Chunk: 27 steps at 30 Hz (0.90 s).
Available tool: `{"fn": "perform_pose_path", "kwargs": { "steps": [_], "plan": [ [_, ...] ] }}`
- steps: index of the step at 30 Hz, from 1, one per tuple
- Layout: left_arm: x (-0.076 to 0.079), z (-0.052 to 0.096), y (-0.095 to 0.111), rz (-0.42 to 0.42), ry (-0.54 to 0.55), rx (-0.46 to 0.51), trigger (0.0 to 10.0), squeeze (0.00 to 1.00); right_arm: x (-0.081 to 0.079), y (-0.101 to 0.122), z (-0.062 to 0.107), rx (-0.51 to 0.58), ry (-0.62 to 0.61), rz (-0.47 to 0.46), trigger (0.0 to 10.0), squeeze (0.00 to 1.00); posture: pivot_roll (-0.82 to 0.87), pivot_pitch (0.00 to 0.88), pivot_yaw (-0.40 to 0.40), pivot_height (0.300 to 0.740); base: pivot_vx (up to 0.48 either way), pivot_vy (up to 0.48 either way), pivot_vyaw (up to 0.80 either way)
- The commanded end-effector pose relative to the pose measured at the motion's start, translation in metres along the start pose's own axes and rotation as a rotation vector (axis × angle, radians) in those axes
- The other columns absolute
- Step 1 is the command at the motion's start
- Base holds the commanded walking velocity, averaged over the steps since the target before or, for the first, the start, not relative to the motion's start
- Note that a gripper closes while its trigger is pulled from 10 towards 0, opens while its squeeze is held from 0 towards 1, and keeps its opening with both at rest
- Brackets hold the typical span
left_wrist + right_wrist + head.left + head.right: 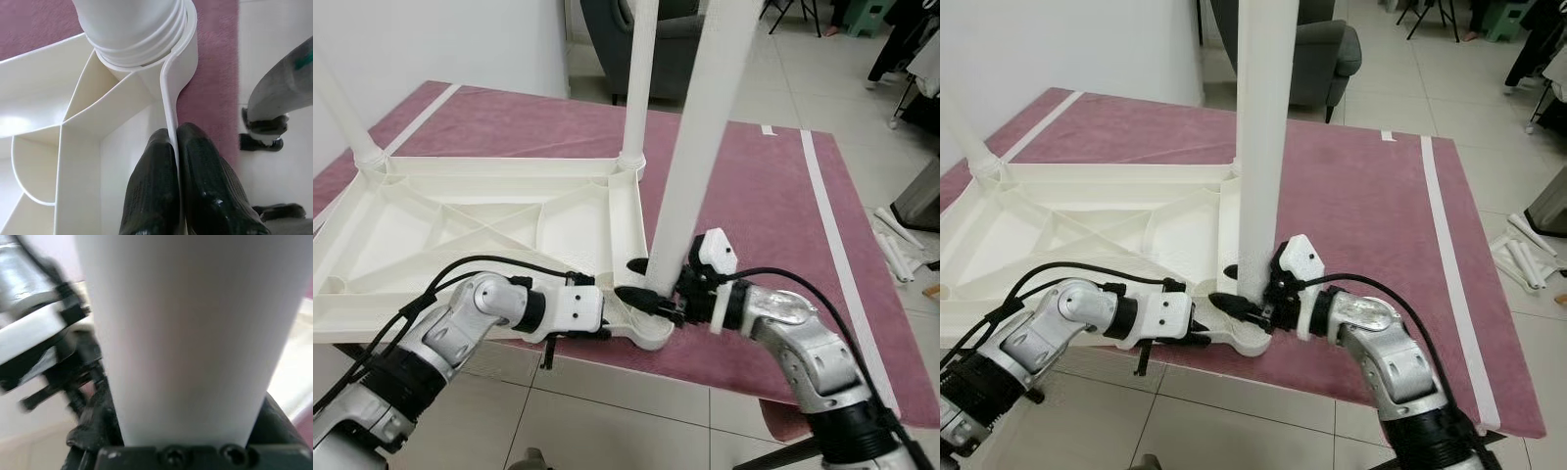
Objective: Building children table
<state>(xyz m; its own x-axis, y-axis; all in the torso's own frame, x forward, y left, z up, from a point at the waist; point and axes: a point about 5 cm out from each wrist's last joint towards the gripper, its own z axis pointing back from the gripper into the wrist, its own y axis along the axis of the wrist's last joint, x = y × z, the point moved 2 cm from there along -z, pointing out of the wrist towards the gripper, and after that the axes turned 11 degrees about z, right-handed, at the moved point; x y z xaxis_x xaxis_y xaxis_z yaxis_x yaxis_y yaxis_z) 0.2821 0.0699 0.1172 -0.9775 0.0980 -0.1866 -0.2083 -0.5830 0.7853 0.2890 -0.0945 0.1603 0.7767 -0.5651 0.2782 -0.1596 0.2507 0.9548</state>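
White tabletop (460, 230) inverted on mat; legs (700, 147) upright.

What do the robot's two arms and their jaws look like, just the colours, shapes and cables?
Both arms are silver metal, built of rounded segments with black ribbed joints nearer the body. A thin black cable loops loosely along each arm. Each wrist ends in a boxy white housing. The left gripper and right gripper each carry two long black fingers, rounded at the tips with a finely textured, slightly glossy surface.

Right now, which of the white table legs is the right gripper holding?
The near-corner leg, closest to the robot. The right gripper clasps its base above the socket; the two other legs stand untouched at the tabletop's far corners.
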Motion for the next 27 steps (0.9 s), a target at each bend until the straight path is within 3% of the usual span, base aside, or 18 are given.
{"fn": "perform_pose_path", "kwargs": {
  "steps": [1,2,5,9,10,12,14,16,21,22,25,26,27],
  "plan": [
    [0.019,-0.025,0.046,-0.201,-0.192,0.124,0.0,0.00,0.035,-0.047,0.011,-0.290,-0.358,-0.040,0.0,0.00,0.08,0.004,0.011,0.740,0.000,0.000,0.00],
    [0.014,-0.028,0.050,-0.192,-0.182,0.137,0.0,0.00,0.040,-0.052,0.013,-0.321,-0.441,-0.061,0.0,0.00,0.08,0.004,0.014,0.740,0.000,0.000,0.00],
    [0.011,-0.031,0.053,-0.186,-0.176,0.146,0.0,0.00,0.043,-0.055,0.015,-0.343,-0.497,-0.075,0.0,0.00,0.08,0.004,0.014,0.740,0.000,0.000,0.00],
    [-0.013,-0.049,0.072,-0.150,-0.115,0.183,0.0,0.00,0.047,-0.071,0.029,-0.464,-0.852,-0.138,0.0,0.00,0.07,0.005,0.026,0.740,0.000,0.000,0.00],
    [-0.013,-0.049,0.072,-0.150,-0.115,0.183,0.0,0.00,0.047,-0.071,0.029,-0.464,-0.852,-0.138,0.0,0.00,0.07,0.005,0.026,0.740,0.000,0.000,0.00],
    [-0.022,-0.056,0.078,-0.141,-0.079,0.187,0.0,0.00,0.043,-0.076,0.034,-0.496,-0.989,-0.169,0.0,0.00,0.06,0.007,0.032,0.740,0.000,0.000,0.00],
    [-0.022,-0.056,0.078,-0.141,-0.079,0.187,0.0,0.00,0.043,-0.076,0.034,-0.496,-0.989,-0.169,0.0,0.00,0.06,0.007,0.032,0.740,0.000,0.000,0.00],
    [-0.027,-0.059,0.079,-0.134,-0.058,0.183,0.0,0.00,0.038,-0.075,0.035,-0.499,-1.080,-0.185,0.0,0.00,0.06,0.007,0.036,0.740,0.000,0.000,0.00],
    [-0.029,-0.058,0.071,-0.123,-0.046,0.166,0.0,0.00,0.032,-0.073,0.028,-0.451,-1.062,-0.212,0.0,0.00,0.06,0.008,0.036,0.740,0.000,0.000,0.00],
    [-0.029,-0.058,0.069,-0.120,-0.044,0.161,0.0,0.00,0.031,-0.072,0.027,-0.437,-1.055,-0.216,8.2,0.00,0.06,0.008,0.034,0.740,0.000,0.000,0.00],
    [-0.029,-0.059,0.065,-0.118,-0.040,0.151,0.0,0.00,0.029,-0.071,0.023,-0.436,-1.018,-0.191,8.2,0.00,0.06,0.007,0.032,0.740,0.000,0.000,0.00],
    [-0.028,-0.060,0.064,-0.118,-0.038,0.144,0.0,0.00,0.029,-0.071,0.022,-0.430,-1.008,-0.180,10.0,0.00,0.06,0.005,0.030,0.740,0.000,0.000,0.00],
    [-0.028,-0.060,0.064,-0.118,-0.038,0.144,0.0,0.00,0.029,-0.071,0.022,-0.430,-1.008,-0.180,10.0,0.00,0.06,0.005,0.030,0.740,0.000,0.000,0.00]
  ]
}}
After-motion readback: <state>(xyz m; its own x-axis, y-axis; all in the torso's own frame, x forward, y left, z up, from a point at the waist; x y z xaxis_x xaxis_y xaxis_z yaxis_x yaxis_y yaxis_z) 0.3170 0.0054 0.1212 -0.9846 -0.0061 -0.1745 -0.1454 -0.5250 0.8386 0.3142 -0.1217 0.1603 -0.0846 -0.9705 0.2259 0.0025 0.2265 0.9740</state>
